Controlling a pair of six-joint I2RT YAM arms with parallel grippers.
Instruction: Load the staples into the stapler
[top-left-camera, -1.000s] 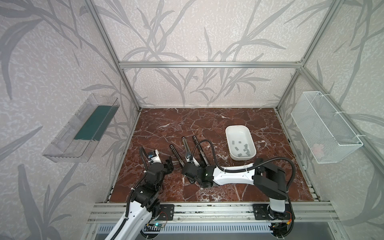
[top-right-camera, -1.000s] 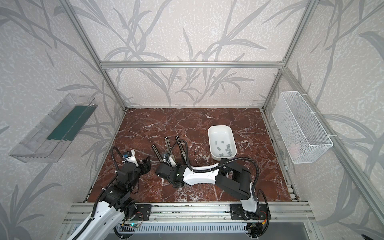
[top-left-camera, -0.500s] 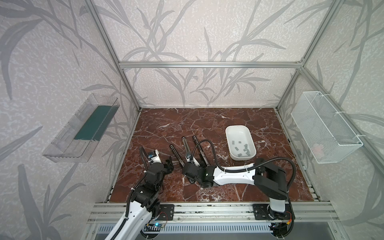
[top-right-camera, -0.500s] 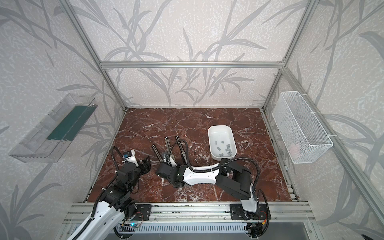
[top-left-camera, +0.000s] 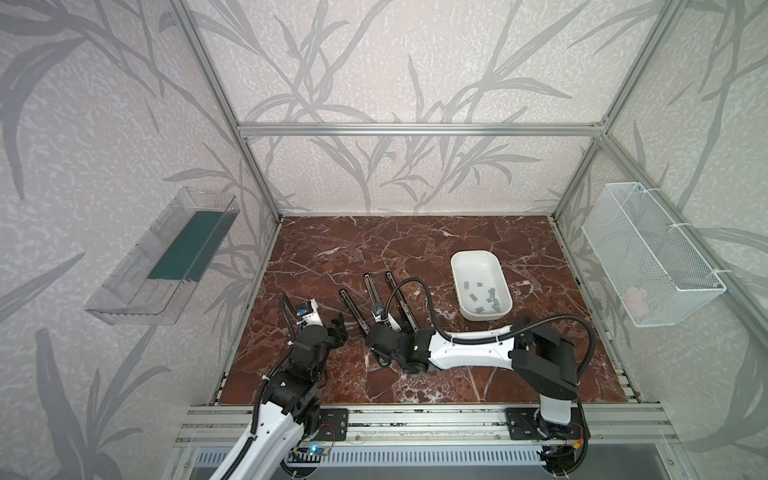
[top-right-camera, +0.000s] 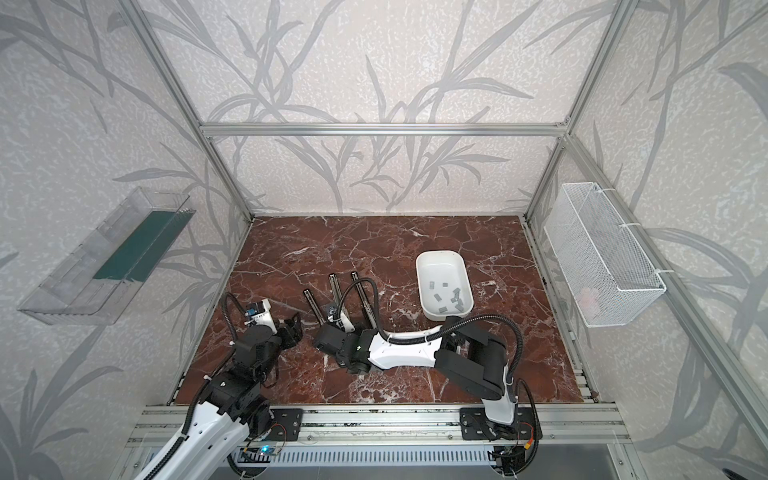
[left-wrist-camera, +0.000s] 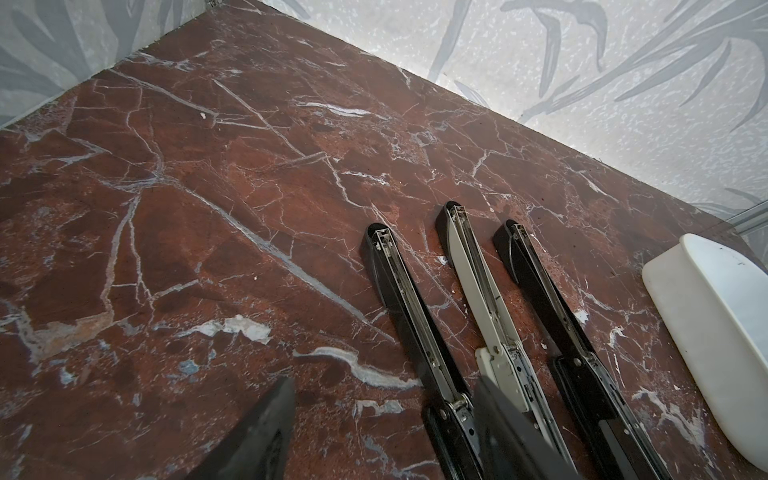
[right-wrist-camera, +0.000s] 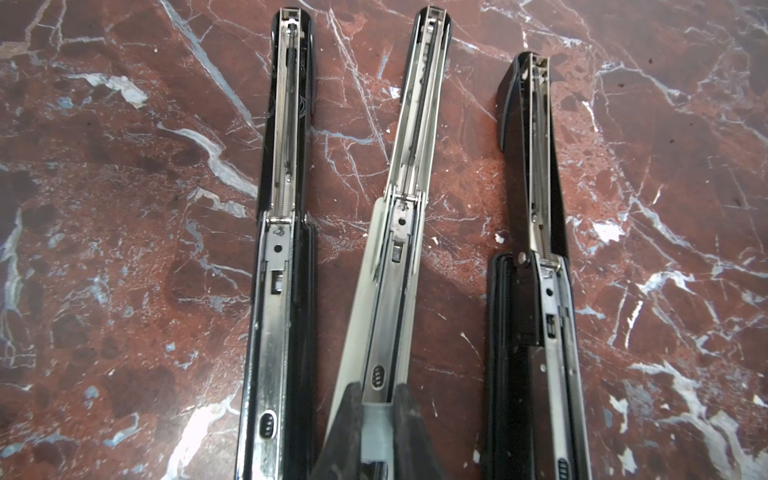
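The staples (top-left-camera: 484, 296) lie loose, several short grey strips at odd angles, in the near half of a white oblong tray (top-left-camera: 457, 266) right of centre on the red marble table (top-left-camera: 374, 245). One more flat grey piece, by its look a staple strip (right-wrist-camera: 376, 424), is pinched between the clenched fingers of the right gripper (right-wrist-camera: 377, 392), over the near end of the white stapler (right-wrist-camera: 415, 166). That stapler lies folded open between two black staplers, one to its left (right-wrist-camera: 286, 124) and one to its right (right-wrist-camera: 540, 166).

The left gripper (left-wrist-camera: 382, 436) hangs with its fingers apart and nothing between them, near the left black stapler's near half.

A white wire basket (top-left-camera: 648, 257) on the right wall holds something pale pink (top-left-camera: 634, 296), too blurred to name. A clear plastic bin (top-left-camera: 137, 291) on the left wall holds a dark green panel (top-left-camera: 187, 245). No lettering is readable.
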